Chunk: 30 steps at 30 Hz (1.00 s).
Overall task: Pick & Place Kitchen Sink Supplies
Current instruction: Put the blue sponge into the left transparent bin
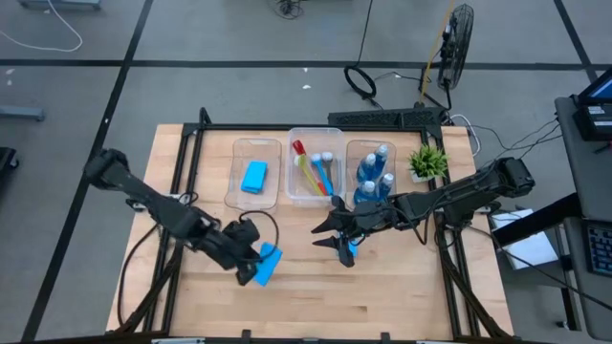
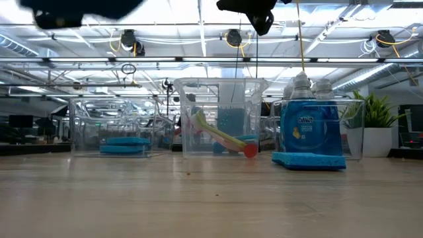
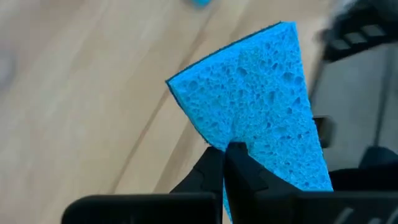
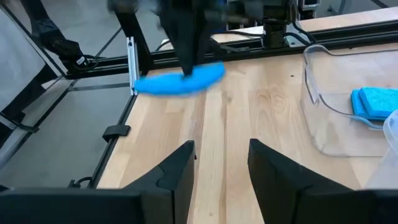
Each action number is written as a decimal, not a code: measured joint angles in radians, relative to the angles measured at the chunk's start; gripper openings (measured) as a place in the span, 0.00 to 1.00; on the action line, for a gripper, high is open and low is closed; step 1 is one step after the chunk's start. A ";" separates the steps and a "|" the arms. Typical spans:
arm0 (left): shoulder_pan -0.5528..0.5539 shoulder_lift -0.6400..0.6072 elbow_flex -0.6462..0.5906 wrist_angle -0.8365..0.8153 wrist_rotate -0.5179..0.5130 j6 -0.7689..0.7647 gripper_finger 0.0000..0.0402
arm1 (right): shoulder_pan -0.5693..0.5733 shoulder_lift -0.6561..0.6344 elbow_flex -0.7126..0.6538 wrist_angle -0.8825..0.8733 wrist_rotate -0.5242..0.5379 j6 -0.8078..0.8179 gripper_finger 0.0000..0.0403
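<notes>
Between the left pincer's shut fingers we have a blue sponge, pinched at one edge and lifted clear of the surface. It's light, soft and bends, so we'd grip deeper toward its middle. Right pincer hangs half-open, empty, just beside a bottle.

The near half of the table lies bare; three clear tubs and a plant block the far side.
</notes>
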 joint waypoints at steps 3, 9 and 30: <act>-0.009 -0.064 0.000 0.071 -0.033 0.123 0.00 | 0.000 0.000 0.000 0.001 0.000 -0.012 0.33; -0.015 -0.153 0.001 0.314 -0.051 0.370 0.00 | 0.000 0.000 0.000 0.008 0.000 -0.013 0.33; -0.015 -0.245 0.002 1.175 0.179 1.011 0.00 | -0.001 0.000 0.000 0.015 0.005 -0.011 0.33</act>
